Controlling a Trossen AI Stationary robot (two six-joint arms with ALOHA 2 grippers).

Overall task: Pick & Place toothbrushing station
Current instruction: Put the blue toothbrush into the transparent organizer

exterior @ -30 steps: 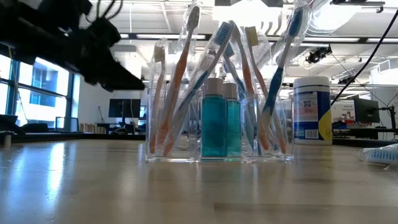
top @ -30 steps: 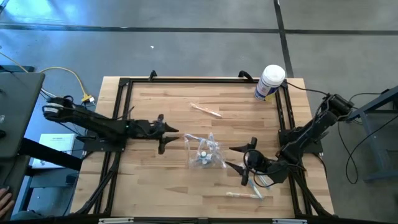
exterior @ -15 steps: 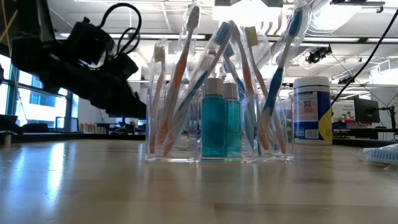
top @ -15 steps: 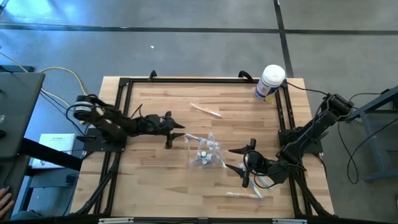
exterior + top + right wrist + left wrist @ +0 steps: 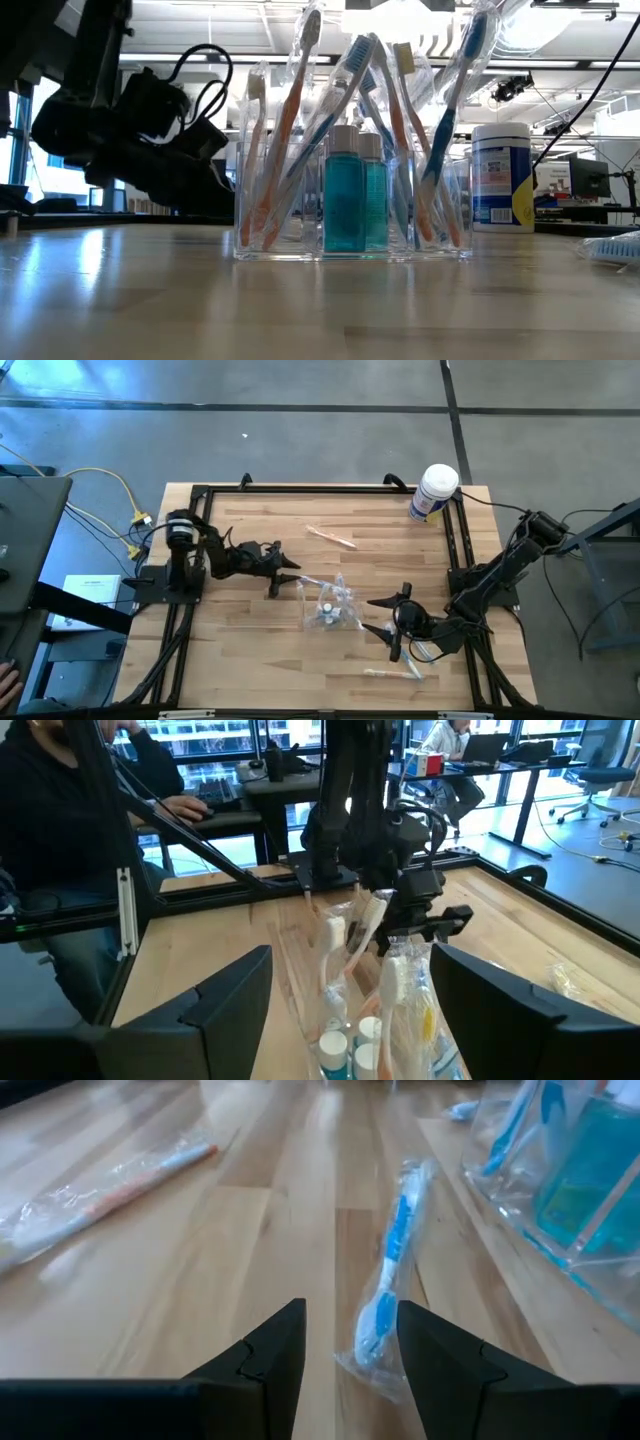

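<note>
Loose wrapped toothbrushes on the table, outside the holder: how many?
5 toothbrushes: one near the far edge, one just ahead of the left gripper, three toward the near edge by the right gripper. Others may be hidden.

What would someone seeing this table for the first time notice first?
Probably the toothbrushing station, a clear holder packed with wrapped toothbrushes and small blue-green bottles, standing mid-table. The left gripper sits just beside it with open fingers, and the right gripper waits open on its other side. A white tub stands at the far right corner.
</note>
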